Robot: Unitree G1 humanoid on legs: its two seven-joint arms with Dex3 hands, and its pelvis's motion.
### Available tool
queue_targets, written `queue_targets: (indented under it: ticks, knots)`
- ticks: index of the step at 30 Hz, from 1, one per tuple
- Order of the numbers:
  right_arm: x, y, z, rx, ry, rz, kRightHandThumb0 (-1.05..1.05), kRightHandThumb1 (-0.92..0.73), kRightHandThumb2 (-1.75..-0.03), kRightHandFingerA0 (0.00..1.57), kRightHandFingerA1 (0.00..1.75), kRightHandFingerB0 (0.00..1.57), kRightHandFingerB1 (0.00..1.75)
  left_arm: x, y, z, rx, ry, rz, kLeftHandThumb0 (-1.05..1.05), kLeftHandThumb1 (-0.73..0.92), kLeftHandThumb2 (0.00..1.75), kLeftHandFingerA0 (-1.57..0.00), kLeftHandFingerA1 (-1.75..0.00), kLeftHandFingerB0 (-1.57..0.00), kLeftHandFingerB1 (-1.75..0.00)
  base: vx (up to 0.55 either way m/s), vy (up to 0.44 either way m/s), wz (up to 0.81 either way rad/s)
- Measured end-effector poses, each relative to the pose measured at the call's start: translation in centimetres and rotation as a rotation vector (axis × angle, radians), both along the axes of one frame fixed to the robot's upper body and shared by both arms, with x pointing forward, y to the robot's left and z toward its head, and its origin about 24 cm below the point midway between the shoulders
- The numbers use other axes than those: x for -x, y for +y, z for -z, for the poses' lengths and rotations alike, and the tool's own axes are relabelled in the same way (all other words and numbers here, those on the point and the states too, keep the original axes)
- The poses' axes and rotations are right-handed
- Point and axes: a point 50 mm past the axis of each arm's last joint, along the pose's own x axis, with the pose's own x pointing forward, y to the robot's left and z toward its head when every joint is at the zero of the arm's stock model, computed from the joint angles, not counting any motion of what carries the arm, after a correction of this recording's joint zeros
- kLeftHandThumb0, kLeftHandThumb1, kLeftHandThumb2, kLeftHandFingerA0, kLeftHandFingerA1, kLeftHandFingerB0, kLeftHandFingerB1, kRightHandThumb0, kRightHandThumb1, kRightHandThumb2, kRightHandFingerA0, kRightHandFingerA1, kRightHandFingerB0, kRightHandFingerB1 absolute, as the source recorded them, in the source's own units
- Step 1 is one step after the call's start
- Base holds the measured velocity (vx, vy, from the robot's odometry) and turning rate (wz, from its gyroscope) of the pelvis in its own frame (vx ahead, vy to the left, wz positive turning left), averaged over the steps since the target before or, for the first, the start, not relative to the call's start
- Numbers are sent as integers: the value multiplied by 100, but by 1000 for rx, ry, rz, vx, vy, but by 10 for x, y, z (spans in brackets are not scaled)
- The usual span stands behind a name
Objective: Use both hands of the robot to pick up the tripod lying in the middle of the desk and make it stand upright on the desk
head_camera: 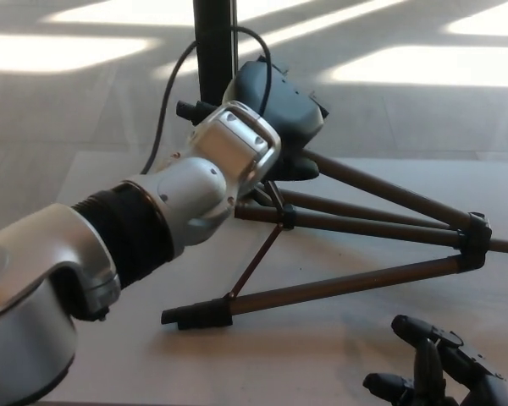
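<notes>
Sunlit floor beyond; pale table (110, 182) carrying tripod (356, 224) on its side, legs splayed, running from under left hand (279, 110) off to the right. Left hand wrapped over the far raised leg end; grip looks closed on tripod, fingers largely hidden beneath the palm, thumb tip poking out. Right hand (444, 372) low, near the closest leg, fingers spread, touching nothing. Best approach, judged: bring right hand onto hub before lifting, tilt slowly, keep feet from skidding.

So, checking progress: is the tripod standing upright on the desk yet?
No, the tripod lies on its side on the desk, legs splayed sideways.
</notes>
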Motion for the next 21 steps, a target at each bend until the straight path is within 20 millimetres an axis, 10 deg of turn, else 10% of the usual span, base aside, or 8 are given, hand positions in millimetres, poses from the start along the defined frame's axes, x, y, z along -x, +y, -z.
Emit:
queue_targets:
  ticks: [2, 4, 7, 14, 15, 16, 19, 21]
  knots:
    - [0, 0, 0, 0, 2, 0, -78, -68, -61, 78, 96, 72, 61, 1, -7, -1, 13, -26, 23, -88, 64, 61, -16, -48, -13, -33, 0, 0, 0]
    - [0, 0, 0, 0, 3, 2, -73, -53, -101, 79, 94, 70, 68, 1, -12, -2, 24, -54, 37, -87, 64, 60, -23, -44, -17, -30, 0, 0, 0]
    - [0, 0, 0, -2, 5, 4, -78, -68, -61, 77, 98, 72, 61, 0, -15, 0, 15, -92, 47, -89, 52, 97, -2, -46, -10, -21, 0, 0, 0]
    - [0, 1, -1, -14, 8, 7, -80, -66, -62, 77, 101, 73, 63, 1, -10, 4, -111, -132, 40, -88, 53, 57, 0, -2, -5, -32, 0, 0, 0]
    - [0, 1, -1, -16, 6, 7, -73, -53, -102, 76, 95, 65, 68, 0, -7, 4, -134, -137, 30, -95, 56, 89, 0, -3, -11, -23, 0, 0, 0]
    - [0, 1, -2, -18, 5, 6, -79, -68, -61, 76, 99, 70, 61, 0, -3, 4, -155, -142, 20, -89, 50, 91, 0, -14, -10, -28, 0, 0, 0]
    - [-1, 1, -3, -23, 2, 6, -78, -69, -62, 74, 99, 69, 60, -4, 9, 4, -223, -146, -28, -98, 67, 60, 0, 0, -4, -33, 0, 0, 0]
    - [-1, 1, -3, -27, 1, 6, -79, -69, -62, 74, 98, 69, 59, -6, 14, 4, -250, -142, -55, -100, 54, 101, 0, -18, -4, -8, 0, 0, 0]
